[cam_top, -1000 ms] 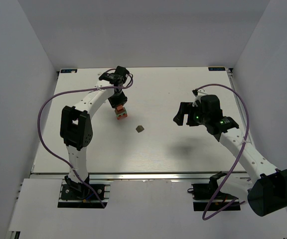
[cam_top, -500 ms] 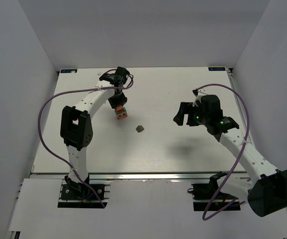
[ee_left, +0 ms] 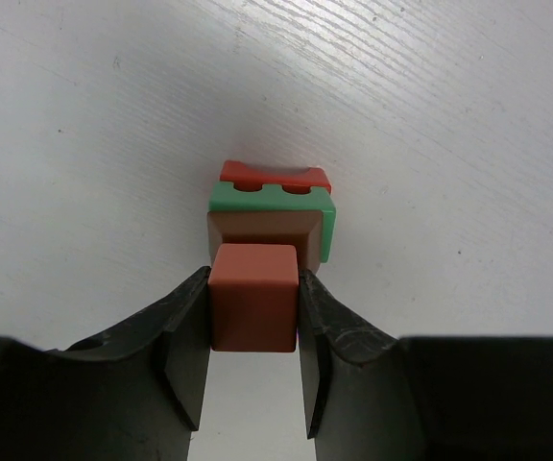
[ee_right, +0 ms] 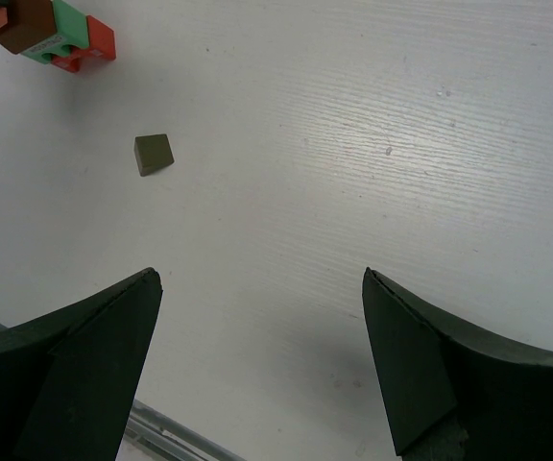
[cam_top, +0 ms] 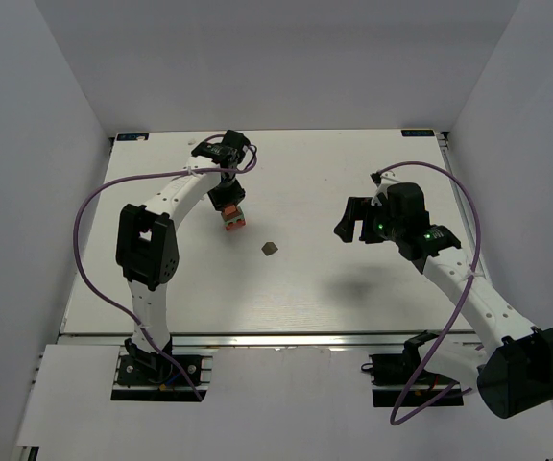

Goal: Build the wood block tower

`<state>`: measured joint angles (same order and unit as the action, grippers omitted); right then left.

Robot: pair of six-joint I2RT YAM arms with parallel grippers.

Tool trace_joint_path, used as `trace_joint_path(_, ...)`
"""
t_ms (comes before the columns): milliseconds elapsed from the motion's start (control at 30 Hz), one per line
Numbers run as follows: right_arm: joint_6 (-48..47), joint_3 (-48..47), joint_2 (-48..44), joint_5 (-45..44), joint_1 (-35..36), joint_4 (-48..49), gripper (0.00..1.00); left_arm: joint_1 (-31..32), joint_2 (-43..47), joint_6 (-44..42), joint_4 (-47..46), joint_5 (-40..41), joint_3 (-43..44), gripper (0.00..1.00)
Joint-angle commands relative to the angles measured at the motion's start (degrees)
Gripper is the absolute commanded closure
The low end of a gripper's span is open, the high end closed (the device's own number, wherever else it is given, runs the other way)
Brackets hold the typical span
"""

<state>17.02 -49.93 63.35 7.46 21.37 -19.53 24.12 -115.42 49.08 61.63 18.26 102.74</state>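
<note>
In the left wrist view, the tower stands as a small stack on the white table: a red notched piece lowest, a mint-green slab on it, then a dark brown piece. An orange cube sits on top. My left gripper is shut on the orange cube, one finger against each side. From above, the tower shows just under the left gripper. A second dark brown piece lies alone on the table. My right gripper hovers open and empty to its right.
The tower shows at the top left corner of the right wrist view. The table's near edge rail runs below the right gripper. White walls enclose the table on the left, back and right.
</note>
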Motion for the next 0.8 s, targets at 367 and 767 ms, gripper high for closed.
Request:
trace_joint_path(367, -1.55, 0.1, -1.48, 0.36, -0.27, 1.69, 0.11, 0.31, 4.15, -0.39, -1.42, 0.72, -0.52, 0.48)
trace_joint_path(767, -1.46, 0.1, -1.21, 2.12, -0.27, 2.21, 0.11, 0.31, 4.85, -0.56, -1.33, 1.87, -0.08, 0.48)
